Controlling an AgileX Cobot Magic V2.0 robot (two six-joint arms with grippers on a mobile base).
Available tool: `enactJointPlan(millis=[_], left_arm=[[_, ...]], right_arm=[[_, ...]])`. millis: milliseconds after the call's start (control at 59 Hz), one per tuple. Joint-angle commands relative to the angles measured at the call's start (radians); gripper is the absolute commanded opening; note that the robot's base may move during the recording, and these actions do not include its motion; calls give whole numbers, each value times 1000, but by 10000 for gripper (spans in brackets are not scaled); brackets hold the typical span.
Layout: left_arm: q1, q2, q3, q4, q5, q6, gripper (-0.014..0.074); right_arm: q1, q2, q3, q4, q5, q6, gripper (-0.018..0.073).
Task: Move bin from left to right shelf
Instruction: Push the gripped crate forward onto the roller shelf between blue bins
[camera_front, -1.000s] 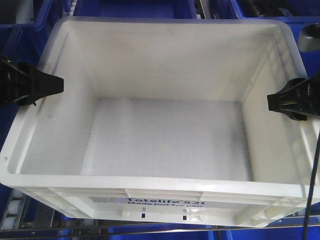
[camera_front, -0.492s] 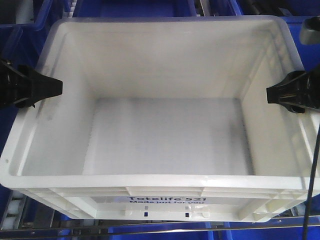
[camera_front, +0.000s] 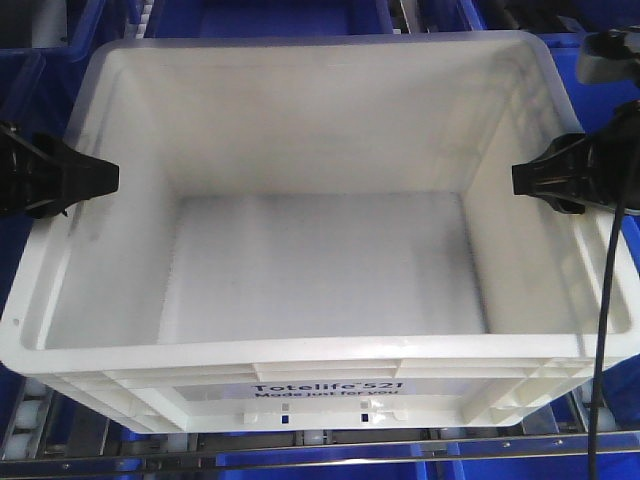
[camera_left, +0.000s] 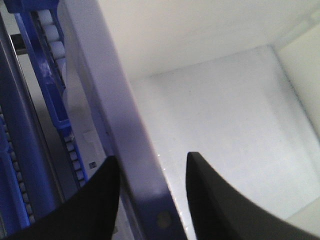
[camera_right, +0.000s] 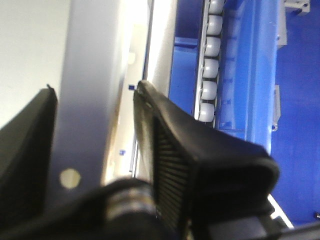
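Large white bin (camera_front: 320, 250) filling the front view, open side up and empty, with black print reading "Totelife 521 Made just for you" on its near side. Gripped on both side rims: left gripper (camera_front: 85, 180) clamped over the bin's left rim, right gripper (camera_front: 535, 178) clamped over the right rim. In the left wrist view, two dark fingers (camera_left: 95, 200) straddling the left wall's edge, one outside, one inside. In the right wrist view, ribbed black finger pads (camera_right: 170, 165) pressed on either side of the right rim. Blue totes (camera_front: 250, 15) beyond the far edge. White roller wheels (camera_right: 212, 45) in a blue rail just beside the bin's right wall, a similar roller rail (camera_left: 50, 45) along its left. Black cable (camera_front: 605, 330) hanging down at the right.
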Motion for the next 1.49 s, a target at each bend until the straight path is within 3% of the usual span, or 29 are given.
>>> enactJointPlan(millis=[0, 1017, 1475], left_arm=[[-17, -37, -38, -119, -86, 69, -6], [-17, 163, -38, -120, -105, 64, -6], [-17, 168, -38, -69, -179, 68, -6]], right_arm=[[0, 7, -46, 30, -152, 10, -5], [0, 135, -46, 28, -265, -7, -5], [0, 198, -46, 28, -314, -9, -5]])
